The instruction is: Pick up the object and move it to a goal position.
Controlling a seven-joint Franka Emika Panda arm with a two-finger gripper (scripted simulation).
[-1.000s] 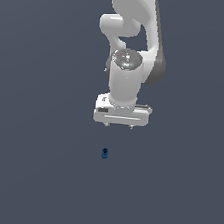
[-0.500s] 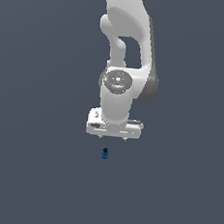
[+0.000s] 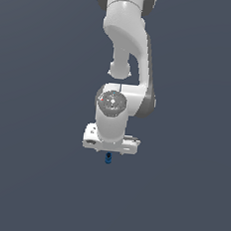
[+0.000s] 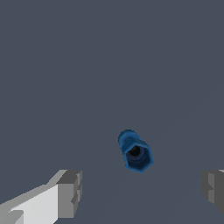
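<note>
Peg [image 4: 135, 151] between spread pincer [image 4: 142, 190] fingers

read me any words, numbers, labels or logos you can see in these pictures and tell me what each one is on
None can be read.
The arm's round joint cap carries faint small marks in the exterior view, too small and blurred to read.
The blue peg, the gripper, its grey fingers and the grey floor show no text or sign.
</note>
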